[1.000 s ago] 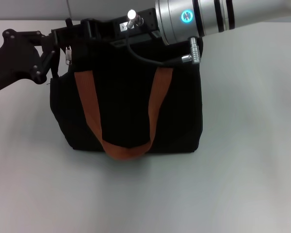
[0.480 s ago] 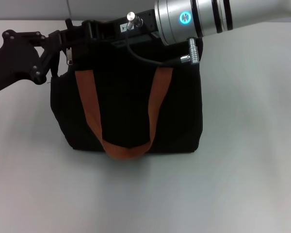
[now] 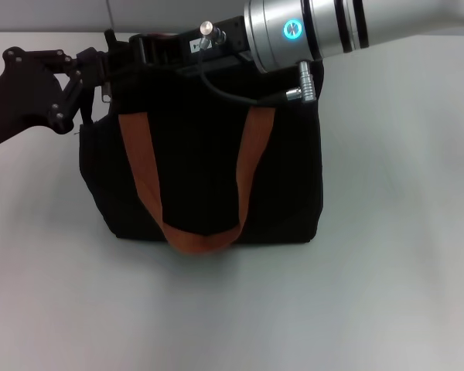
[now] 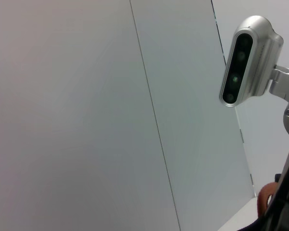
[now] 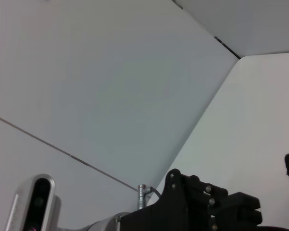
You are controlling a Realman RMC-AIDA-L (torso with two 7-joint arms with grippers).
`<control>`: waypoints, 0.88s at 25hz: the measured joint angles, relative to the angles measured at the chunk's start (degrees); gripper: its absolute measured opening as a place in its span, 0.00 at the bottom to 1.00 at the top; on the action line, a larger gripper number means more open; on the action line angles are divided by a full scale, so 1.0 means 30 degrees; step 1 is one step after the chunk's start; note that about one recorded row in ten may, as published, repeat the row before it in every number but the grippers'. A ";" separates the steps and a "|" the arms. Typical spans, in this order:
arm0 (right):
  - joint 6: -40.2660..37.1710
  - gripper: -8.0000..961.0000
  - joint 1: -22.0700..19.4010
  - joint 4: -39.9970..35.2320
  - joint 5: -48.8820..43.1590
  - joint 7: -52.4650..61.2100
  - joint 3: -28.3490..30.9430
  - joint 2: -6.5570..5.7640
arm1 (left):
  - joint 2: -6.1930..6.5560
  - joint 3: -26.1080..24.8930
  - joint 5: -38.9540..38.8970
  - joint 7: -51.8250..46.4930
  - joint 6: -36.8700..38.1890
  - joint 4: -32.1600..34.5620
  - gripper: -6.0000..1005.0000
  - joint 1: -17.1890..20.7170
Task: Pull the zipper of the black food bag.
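Note:
The black food bag (image 3: 205, 174) stands upright in the middle of the head view, one rust-brown handle loop hanging down its front. My left gripper (image 3: 100, 68), black, is at the bag's top left corner. The zipper's small silver pull tab (image 3: 106, 90) hangs just below it, partly hidden. My right gripper (image 3: 145, 48) reaches in from the right over the bag's top rim, close to the left gripper. The zip track along the rim is hidden by the right arm. The right wrist view shows the left gripper (image 5: 202, 204) from behind.
The bag sits on a plain white table (image 3: 387, 255) with a pale wall behind. The right arm's silver forearm (image 3: 332, 27) and its cable plugs (image 3: 305, 81) hang over the bag's top right. The left wrist view shows the right wrist's silver camera (image 4: 245, 60).
The right gripper has slid a little to the left along the bag's top. The left gripper has stayed still, and the pull tab shows less than before.

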 joint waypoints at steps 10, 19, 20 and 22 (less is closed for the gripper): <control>0.0225 0.44 0.0106 0.0007 -0.0003 0.0079 -0.0133 0.0000 | 0.0057 0.0145 0.0131 -0.0470 0.0120 0.0234 0.03 -0.0069; 0.0272 0.44 0.0133 -0.0102 0.0639 -0.0017 -0.0697 -0.0003 | 0.0006 0.0164 0.0135 -0.0625 0.0111 0.0432 0.03 -0.0066; 0.0358 0.44 0.0133 -0.0127 0.0870 -0.0019 -0.1039 -0.0002 | 0.0004 0.0165 0.0143 -0.0628 0.0061 0.0434 0.03 -0.0065; 0.0495 0.44 0.0133 -0.0133 0.0969 -0.0022 -0.1235 -0.0001 | -0.0008 0.0164 0.0153 -0.0631 0.0041 0.0438 0.03 -0.0065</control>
